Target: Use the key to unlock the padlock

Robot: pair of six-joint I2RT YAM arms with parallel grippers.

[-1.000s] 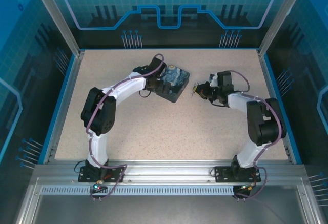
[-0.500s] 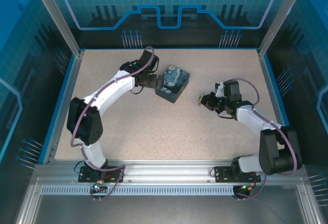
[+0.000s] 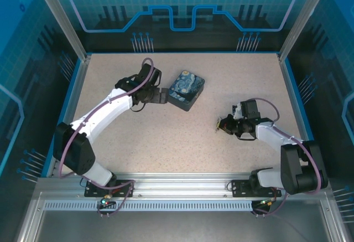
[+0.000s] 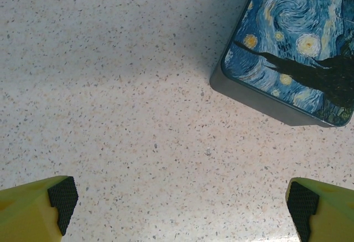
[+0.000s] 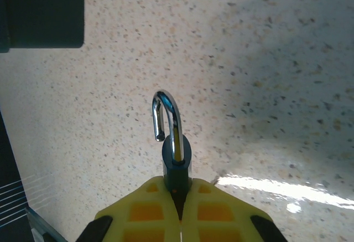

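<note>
The right tool (image 5: pixel 178 189) is pinched shut on the padlock (image 5: pixel 176 161). It grips the dark body from both sides, so the shackle (image 5: pixel 167 114) juts straight ahead of the tips, free of the pads. That hold leaves the top of the lock exposed and should keep the body from twisting. The shackle's short leg ends clear of the body with a gap beneath it, so the lock reads as sprung open. By that sign the task looks done, or very nearly.

The tool carries the lock low over bare counter (image 3: pixel 166 142), with nothing ahead of it. I cannot tell whether the lock touches the surface.

The left tool (image 3: pixel 160 95) stands wide, its pads (image 4: pixel 62 197) far apart with only counter between them. The box (image 4: pixel 293 59) lies ahead of this tool and off to its right, near the tips but apart from them. Empty and spread like this, well away from the right tool, it seems to have no part in the grip and is probably just kept out of the way.
</note>
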